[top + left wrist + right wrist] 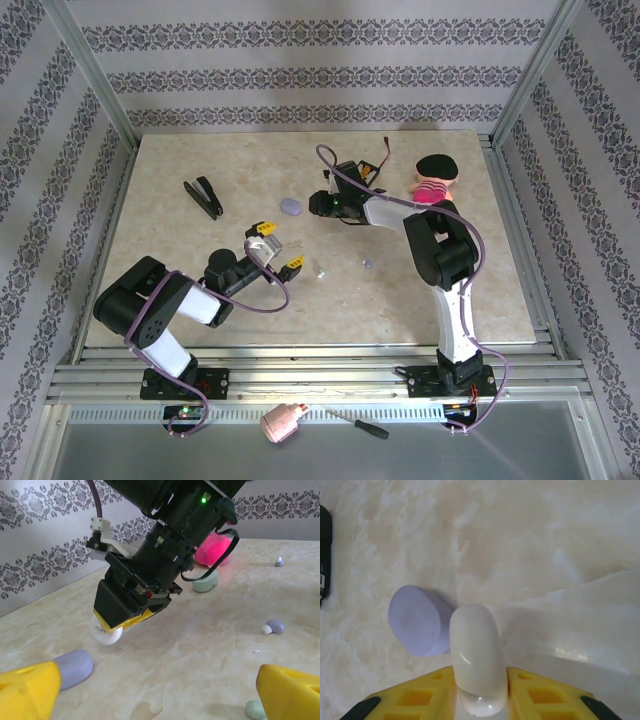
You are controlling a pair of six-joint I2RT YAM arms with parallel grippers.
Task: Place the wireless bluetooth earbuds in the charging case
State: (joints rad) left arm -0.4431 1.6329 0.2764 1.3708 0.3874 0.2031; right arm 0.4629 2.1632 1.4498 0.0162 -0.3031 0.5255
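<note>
Top view looks down from behind the arms; left wrist looks low across, right wrist steeply down and close, both sharing the lavender case piece (74,666) (415,620) and white disc (106,635) (476,655).

Lavender charging case (417,622) lies flat, earbuds (274,626) loose nearby.

The worktop (200,290) is cream with marble veining, and the walls (300,80) carry grey damask stripes. One charging case piece (415,620) is lavender, the other case piece (205,582) mint-green. The disc (476,655) is white, the plush toy (432,185) pink and black. The right end effector (480,692) has yellow fingers (420,697).
</note>
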